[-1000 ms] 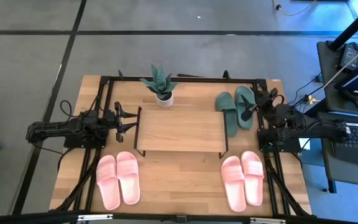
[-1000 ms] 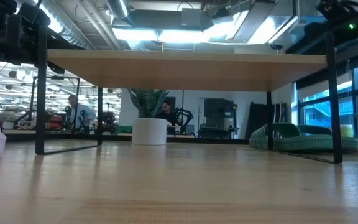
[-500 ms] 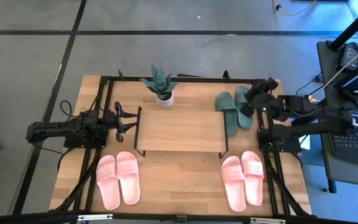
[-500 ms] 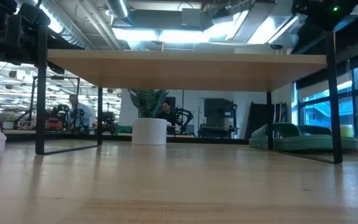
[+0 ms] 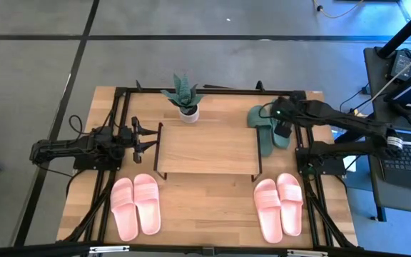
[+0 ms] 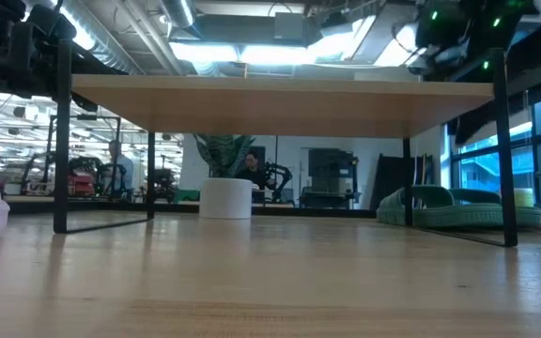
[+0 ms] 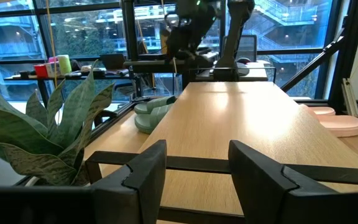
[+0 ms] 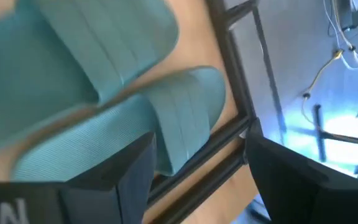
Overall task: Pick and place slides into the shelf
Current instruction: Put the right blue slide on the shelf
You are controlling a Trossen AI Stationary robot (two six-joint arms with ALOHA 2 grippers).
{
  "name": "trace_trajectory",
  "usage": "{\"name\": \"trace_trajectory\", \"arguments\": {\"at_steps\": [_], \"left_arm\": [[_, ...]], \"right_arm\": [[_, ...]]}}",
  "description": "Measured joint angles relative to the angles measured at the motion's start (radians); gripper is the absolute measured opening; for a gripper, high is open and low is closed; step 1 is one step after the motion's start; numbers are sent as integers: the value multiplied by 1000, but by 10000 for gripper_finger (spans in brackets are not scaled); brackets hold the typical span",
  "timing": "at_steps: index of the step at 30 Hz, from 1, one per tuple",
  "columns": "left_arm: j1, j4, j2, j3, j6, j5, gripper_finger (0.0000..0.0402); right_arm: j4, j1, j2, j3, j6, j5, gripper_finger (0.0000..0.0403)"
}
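The dark green slides [image 5: 268, 128] lie side by side on the table's far right part, right of the shelf [image 5: 205, 148]; they also show as the green slides [image 8: 104, 81] and the green pair [image 6: 440, 207]. My right gripper [image 8: 197, 180] hovers open above them, touching nothing; in the low view the right gripper [image 6: 449, 28] is higher than the shelf's top board [image 6: 280, 94]. One pink pair [image 5: 135, 205] rests near left, the other pink pair [image 5: 278, 205] near right. My left gripper [image 7: 194, 168] waits open at the shelf's left end.
A potted plant [image 5: 184, 96] stands at the far edge behind the shelf. A black frame [image 5: 302, 153] runs along the table's sides, close to the green pair's right. Bare tabletop [image 5: 205, 207] lies between the two pink pairs.
My right arm has swung out from its folded pose at the table's right edge, lowered its gripper, and reached toward the left until its gripper hangs over the green slides. The slides and shelf have stayed put.
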Motion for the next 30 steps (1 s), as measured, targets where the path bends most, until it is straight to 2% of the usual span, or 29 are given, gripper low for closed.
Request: {"name": "trace_trajectory", "arguments": {"at_steps": [5, 13, 18, 22, 27, 30], "left_arm": [[0, 0, 0, 0, 0, 0, 166], [0, 0, 0, 0, 0, 0, 166], [0, 0, 0, 0, 0, 0, 166], [0, 0, 0, 0, 0, 0, 166], [0, 0, 0, 0, 0, 0, 166], [0, 0, 0, 0, 0, 0, 166]], "right_arm": [[104, -44, 58, -81, -151, -4, 248], [193, -78, 113, -178, -175, -61, 248], [332, -110, 130, -247, -180, -26, 248], [391, -130, 144, -275, -218, 55, 248], [428, -159, 163, -267, -230, 59, 246], [447, -184, 173, -266, -229, 56, 230]]}}
